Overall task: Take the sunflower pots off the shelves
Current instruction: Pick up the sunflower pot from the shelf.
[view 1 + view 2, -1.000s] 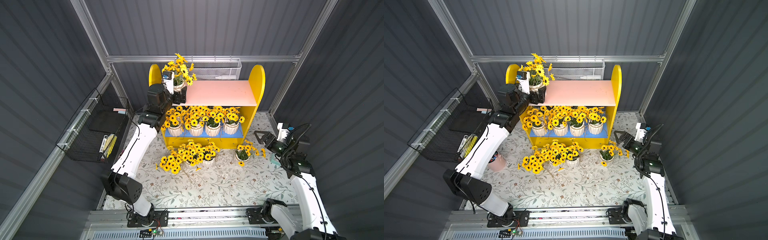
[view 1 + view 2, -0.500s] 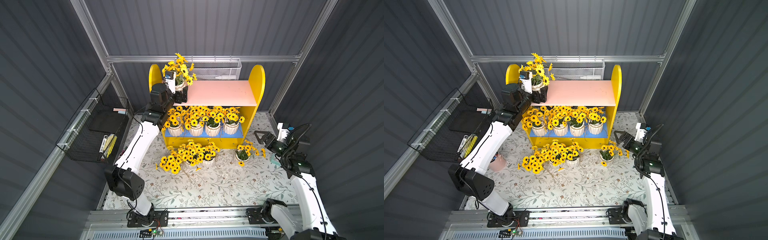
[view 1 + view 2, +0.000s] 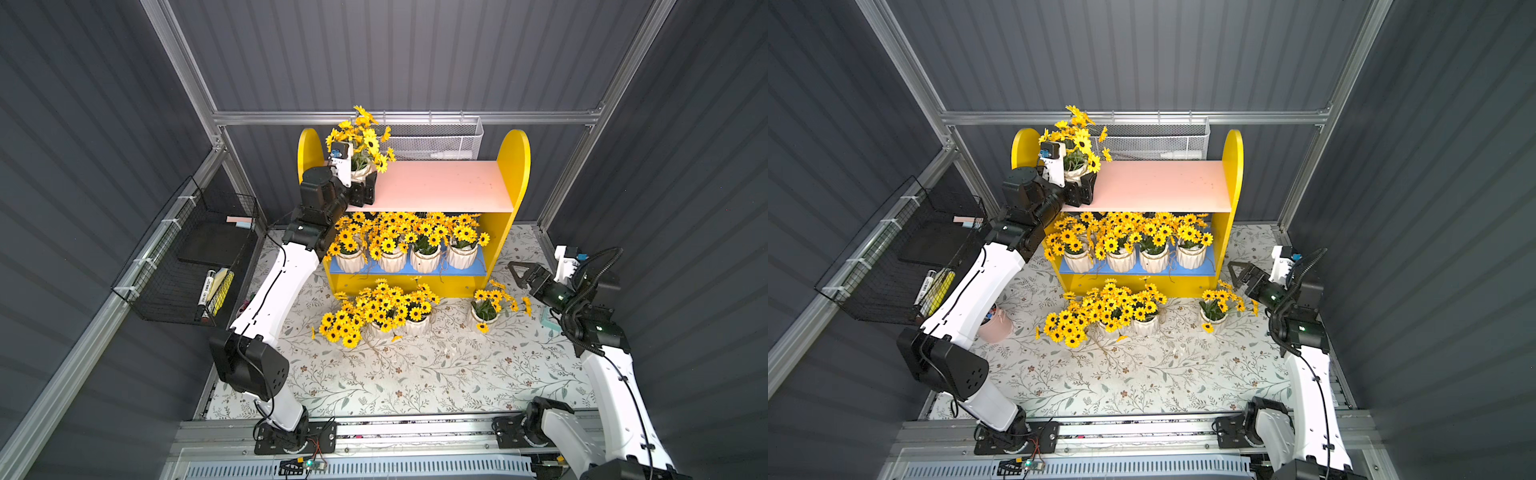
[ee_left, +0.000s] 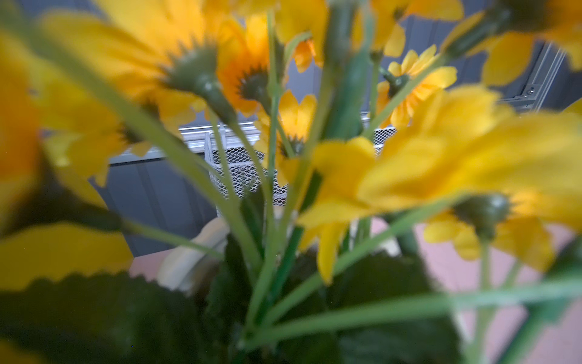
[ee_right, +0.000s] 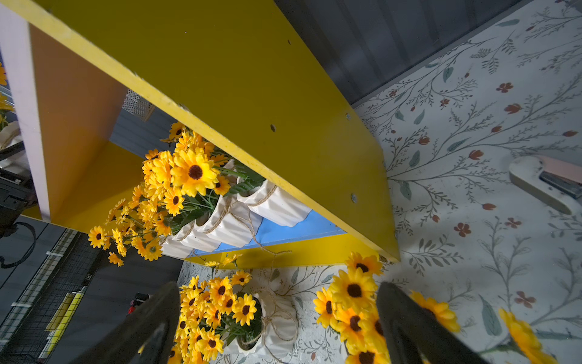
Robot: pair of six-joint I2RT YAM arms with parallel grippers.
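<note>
Grey corrugated walls all round and a floral mat (image 3: 415, 374) for a floor, so the yellow really pops.

Starting at the left claw (image 3: 365, 188): it's up at the left end of the pink upper board (image 3: 440, 187), with its black fingers either side of the top pot (image 3: 360, 169). They sit low on the white body rather than up in the flowers, which makes sense, since the stems would just bend. I can't tell whether it's actually squeezing or only framing the pot. The left wrist view is mostly blurry petals and stems. The pot looks upright, but its base is hidden, so no idea if it's lifted.

Underneath, four pots (image 3: 424, 257) stand side by side on the blue lower board (image 3: 478, 266) of the shelves (image 3: 515, 166). Their blooms are crammed up under the pink board, so I reckon those want sliding forward, not lifting.

On the mat just in front, a clump of pots (image 3: 415, 326) is already off, flowers all tangled together.

The right claw (image 3: 516, 275) hovers spread wide and empty beside the right side panel, near the lone pot (image 3: 482, 318) standing apart on the mat. My guess is it's parked clear of the other arm and handy for the lower row.

Looks like more pots on the shelves than off.
</note>
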